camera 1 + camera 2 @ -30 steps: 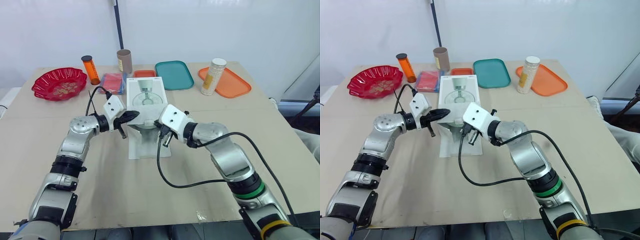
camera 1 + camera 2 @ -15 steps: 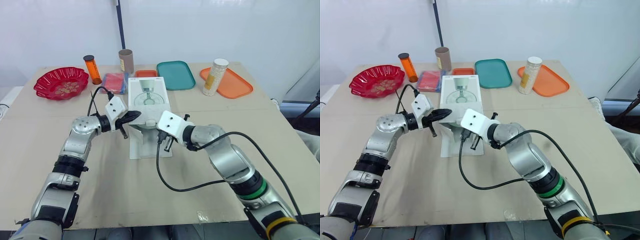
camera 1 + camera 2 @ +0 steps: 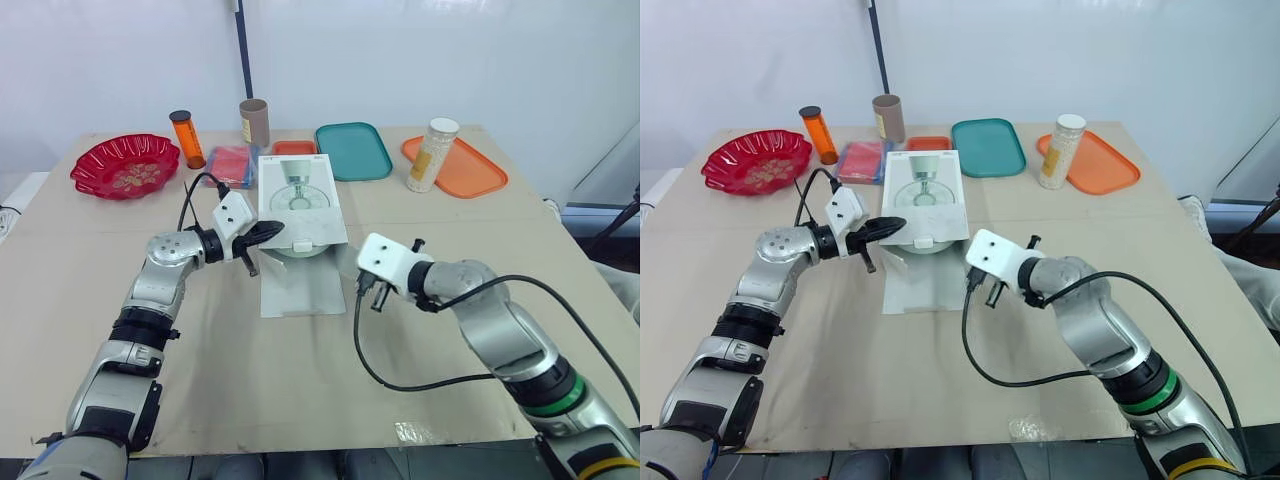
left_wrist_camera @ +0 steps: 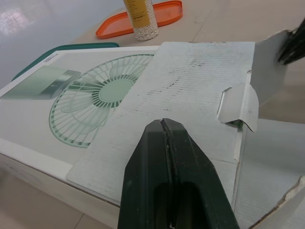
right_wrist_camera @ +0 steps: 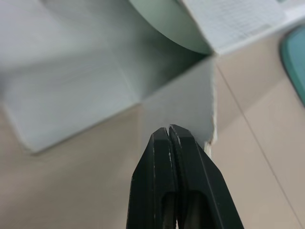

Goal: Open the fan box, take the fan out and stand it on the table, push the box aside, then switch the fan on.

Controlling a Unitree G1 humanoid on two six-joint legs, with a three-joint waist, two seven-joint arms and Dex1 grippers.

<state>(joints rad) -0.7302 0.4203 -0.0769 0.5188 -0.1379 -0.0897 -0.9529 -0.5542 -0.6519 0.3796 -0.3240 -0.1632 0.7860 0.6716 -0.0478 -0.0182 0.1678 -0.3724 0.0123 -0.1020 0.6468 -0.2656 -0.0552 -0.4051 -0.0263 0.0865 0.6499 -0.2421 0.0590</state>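
1. Left eye view shows the fan box [image 3: 297,190] lying flat near the middle of the tabletop [image 3: 250,380], with its printed face up and its open end toward the robot.
2. At that open end the bottom flap [image 3: 300,295] lies spread on the tabletop. The top flap [image 3: 312,228] is folded back over the printed face, and the side flap [image 5: 176,102] on the robot's right stands out from the box.
3. The fan [image 5: 164,24] sits inside the box, where its pale green curved edge shows in the opening under the top flap.
4. The left claw [image 3: 272,231] has its two black fingers pressed together with nothing between them. Its tips are at the left edge of the folded-back top flap, but whether they touch it cannot be told.
5. The right claw [image 3: 371,294] is also pressed together and empty. It is just beside the box's open end on the robot's right, and its tips point at the side flap.
6. Along the far side of the tabletop stand a red bowl [image 3: 125,167], an orange bottle [image 3: 183,138], a cardboard tube [image 3: 253,122], a teal tray [image 3: 350,150] and an orange tray [image 3: 470,168]. A white jar [image 3: 432,154] stands at the orange tray's near-left edge.
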